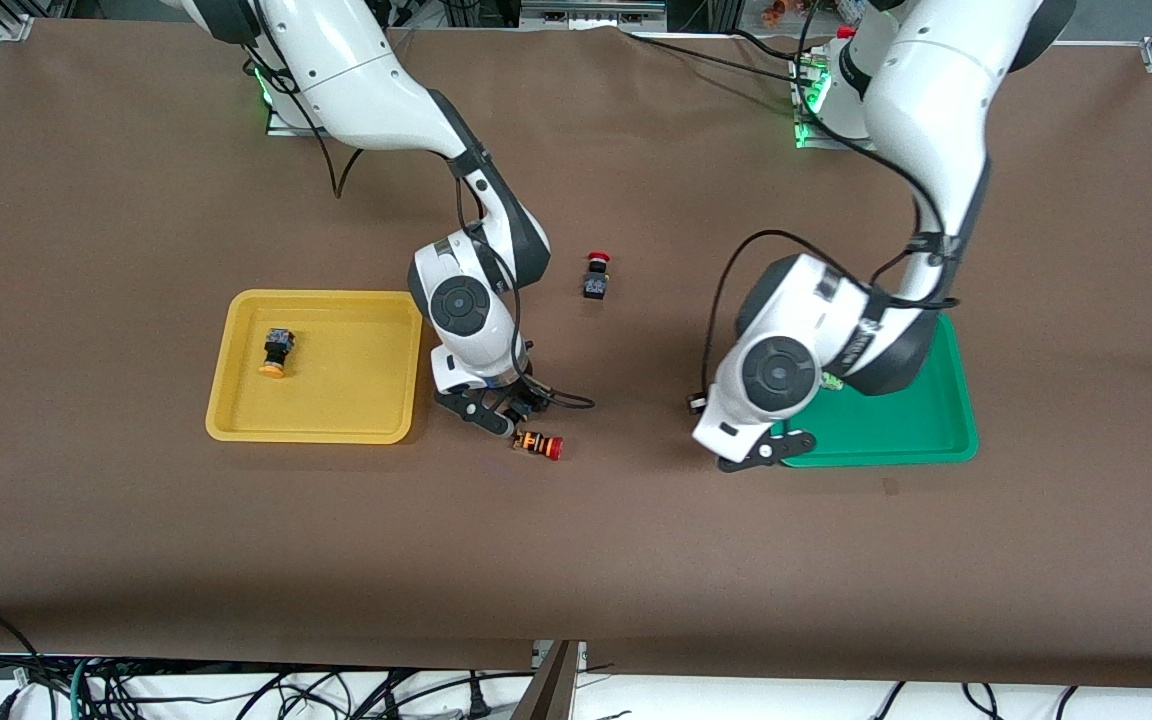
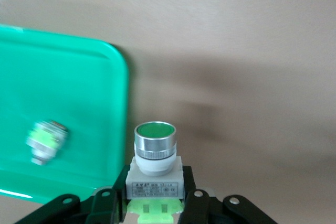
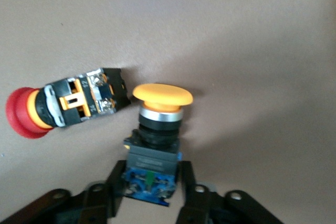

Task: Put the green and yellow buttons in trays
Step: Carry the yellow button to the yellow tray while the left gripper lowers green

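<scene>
My right hand [image 3: 152,182], low in the middle of the front view, was closing on the black-blue body of an orange-yellow mushroom-capped push-button [image 3: 160,129]. Its cap sat just beside the red-capped, orange-striped plastic button [image 3: 63,106] lying on the brown tabletop [image 1: 136,550]. I judged that a careless lift could knock that striped button along.

My left hand [image 2: 155,203] gripped a green-capped, white-bodied push-button [image 2: 154,156] by its base, just outside the corner rim of the shallow green plastic tray [image 2: 63,66]. Letting go there would probably miss the tray. Another green button [image 2: 46,140] lay inside it, and the shallow yellow plastic tray [image 1: 316,297] held one yellow button [image 1: 277,352].
</scene>
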Robot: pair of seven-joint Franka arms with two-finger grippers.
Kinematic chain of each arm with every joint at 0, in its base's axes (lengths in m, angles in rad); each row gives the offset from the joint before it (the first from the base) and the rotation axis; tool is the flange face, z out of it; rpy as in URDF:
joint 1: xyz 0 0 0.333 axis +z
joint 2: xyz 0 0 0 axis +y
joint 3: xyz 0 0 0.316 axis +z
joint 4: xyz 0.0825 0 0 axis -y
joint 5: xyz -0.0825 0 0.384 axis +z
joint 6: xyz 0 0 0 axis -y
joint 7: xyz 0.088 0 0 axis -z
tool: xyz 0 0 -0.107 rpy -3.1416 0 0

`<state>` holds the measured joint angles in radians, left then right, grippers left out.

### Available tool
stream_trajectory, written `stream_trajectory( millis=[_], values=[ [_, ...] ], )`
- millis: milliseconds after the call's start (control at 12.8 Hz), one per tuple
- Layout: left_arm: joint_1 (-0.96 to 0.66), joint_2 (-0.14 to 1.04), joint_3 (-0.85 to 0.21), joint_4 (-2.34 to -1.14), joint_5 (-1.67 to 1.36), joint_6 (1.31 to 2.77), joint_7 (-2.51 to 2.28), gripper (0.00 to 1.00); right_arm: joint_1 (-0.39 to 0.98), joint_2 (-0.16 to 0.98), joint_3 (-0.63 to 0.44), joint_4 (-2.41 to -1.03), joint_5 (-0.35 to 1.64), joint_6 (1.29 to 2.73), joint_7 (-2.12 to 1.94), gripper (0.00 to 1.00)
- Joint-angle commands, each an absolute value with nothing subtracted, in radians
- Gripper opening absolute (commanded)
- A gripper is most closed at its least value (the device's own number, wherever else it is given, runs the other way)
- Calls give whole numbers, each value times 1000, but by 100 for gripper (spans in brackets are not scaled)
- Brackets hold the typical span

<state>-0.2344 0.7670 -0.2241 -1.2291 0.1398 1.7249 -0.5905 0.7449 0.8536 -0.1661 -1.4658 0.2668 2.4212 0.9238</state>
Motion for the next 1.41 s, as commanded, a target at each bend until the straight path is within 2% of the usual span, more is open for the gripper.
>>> stream_trajectory(
  millis=[0,157,314,392,471,706,863,941,1020,1176,1333],
  values=[
    [-117,741,-233,-1310,160,1709,-280,0,723,825,-167,-1454,264,2347,830,0],
    [-49,738,-232,-1382,160,1754,-143,1,703,764,-198,-1454,264,2202,729,0],
    [-14,698,-235,-1557,160,1950,-121,3,701,718,-264,-1466,264,2052,620,0],
    [-11,677,-235,-1633,158,2042,-121,24,701,704,-291,-1479,264,1992,556,0],
    [-8,673,-235,-1656,158,2083,-129,99,703,684,-328,-1511,262,1952,499,0],
    [-9,606,-235,-1648,156,2060,-169,100,703,574,-383,-1742,262,1957,312,0],
    [-5,527,-232,-1596,155,1975,-167,100,703,525,-409,-1874,262,2000,224,0],
    [-3,484,-230,-1559,155,1927,-167,100,703,519,-413,-1905,262,2014,218,46],
    [3,439,-230,-1531,155,1886,-158,100,701,518,-420,-1899,264,2010,216,99],
    [23,350,-233,-1502,152,1827,-160,100,701,497,-457,-1829,264,1985,160,100],
    [60,272,-242,-1499,129,1731,-153,100,701,488,-541,-1688,264,1857,57,100]
  ],
)
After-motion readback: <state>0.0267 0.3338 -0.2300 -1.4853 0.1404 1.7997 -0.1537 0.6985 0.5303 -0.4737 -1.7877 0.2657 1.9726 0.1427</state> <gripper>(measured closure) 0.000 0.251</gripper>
